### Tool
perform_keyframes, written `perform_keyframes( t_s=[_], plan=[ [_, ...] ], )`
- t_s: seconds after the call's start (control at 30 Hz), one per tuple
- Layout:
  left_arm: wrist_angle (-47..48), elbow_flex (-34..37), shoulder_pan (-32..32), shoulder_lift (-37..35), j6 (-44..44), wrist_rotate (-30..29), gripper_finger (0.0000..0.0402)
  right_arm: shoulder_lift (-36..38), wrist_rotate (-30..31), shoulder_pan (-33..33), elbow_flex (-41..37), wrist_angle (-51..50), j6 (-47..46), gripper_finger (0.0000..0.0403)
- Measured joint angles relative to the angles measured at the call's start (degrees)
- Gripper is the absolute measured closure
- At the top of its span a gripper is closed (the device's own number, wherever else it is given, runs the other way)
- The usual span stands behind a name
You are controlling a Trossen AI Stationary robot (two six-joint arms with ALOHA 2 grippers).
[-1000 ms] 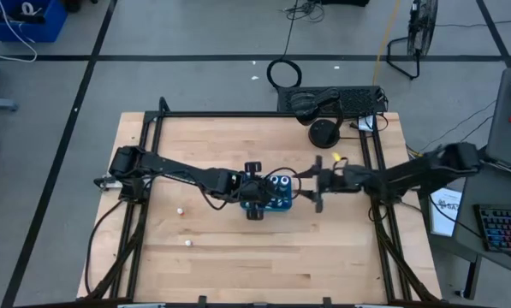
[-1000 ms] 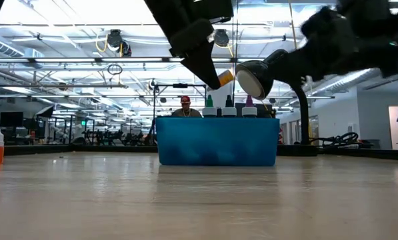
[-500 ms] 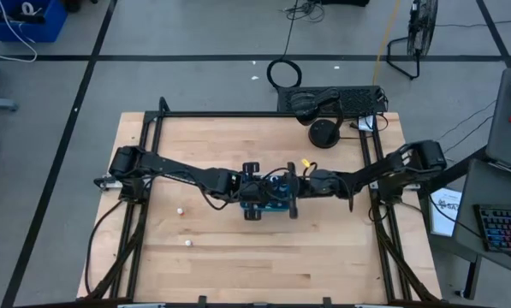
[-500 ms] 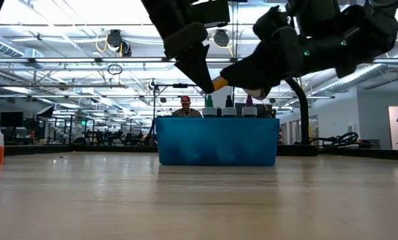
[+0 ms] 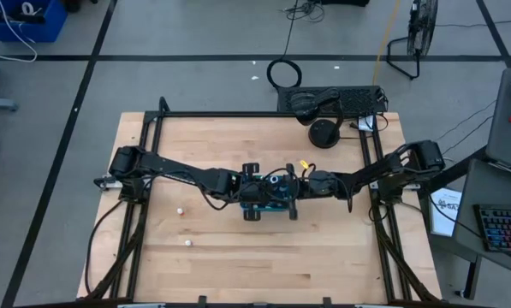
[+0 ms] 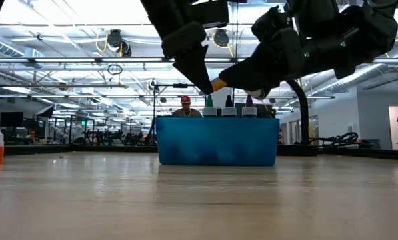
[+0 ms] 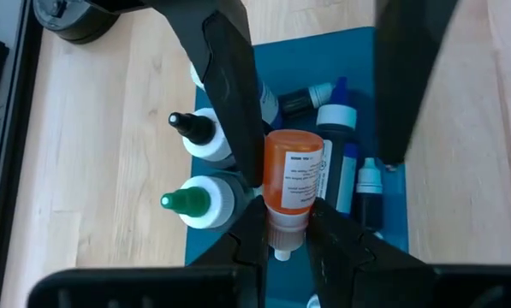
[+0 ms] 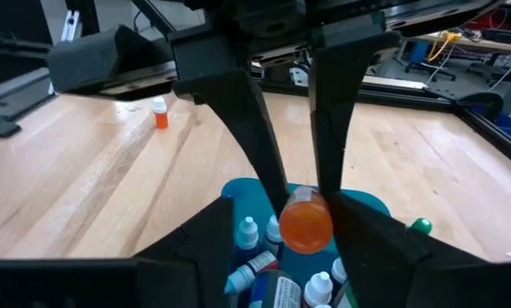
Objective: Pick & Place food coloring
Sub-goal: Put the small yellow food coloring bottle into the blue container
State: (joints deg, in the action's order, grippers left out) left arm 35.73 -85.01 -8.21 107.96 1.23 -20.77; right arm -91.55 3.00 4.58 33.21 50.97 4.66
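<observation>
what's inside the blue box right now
Several small bottles: in the blue box, a green-tipped, a black-tipped and a purple-tipped bottle stand upright, some others lie flat. The orange bottle held above hides part of the floor.

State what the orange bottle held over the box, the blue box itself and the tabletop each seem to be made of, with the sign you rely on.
Orange bottle: probably plastic, translucent glossy body with a printed paper-like label and white cap.
Blue box: material unclear, perhaps plastic or card; smooth, even, slightly sheened wall.
Tabletop: wood, pale boards with visible grain and seams, matte finish.
</observation>
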Motion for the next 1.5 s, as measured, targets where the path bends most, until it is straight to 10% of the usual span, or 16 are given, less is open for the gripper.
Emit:
perform_keyframes(
  t_s=[0.47,0.9,1.13,1.5],
  plan=[
    [-1.57,0.07,-0.15,0.07,0.83,-0.20,0.0340,0.14,-0.10,-1.22,0.02,-0.93,2.23,0.0363],
    [-4.92,0.00,-2.52,-7.15,0.01,-1.75,0.0188,10.16,10.19,-1.23,-8.47,5.01,6.67,0.0363],
    [-17.45,6.43,-3.54,-12.05,7.95,-0.28,0.0186,11.11,4.04,-2.52,-19.78,38.29,5.87,0.0363],
    [-44.78,16.22,-1.05,-14.67,16.53,4.63,0.0212,9.79,-9.71,-2.97,-9.07,38.83,12.00,0.0363]
  ],
)
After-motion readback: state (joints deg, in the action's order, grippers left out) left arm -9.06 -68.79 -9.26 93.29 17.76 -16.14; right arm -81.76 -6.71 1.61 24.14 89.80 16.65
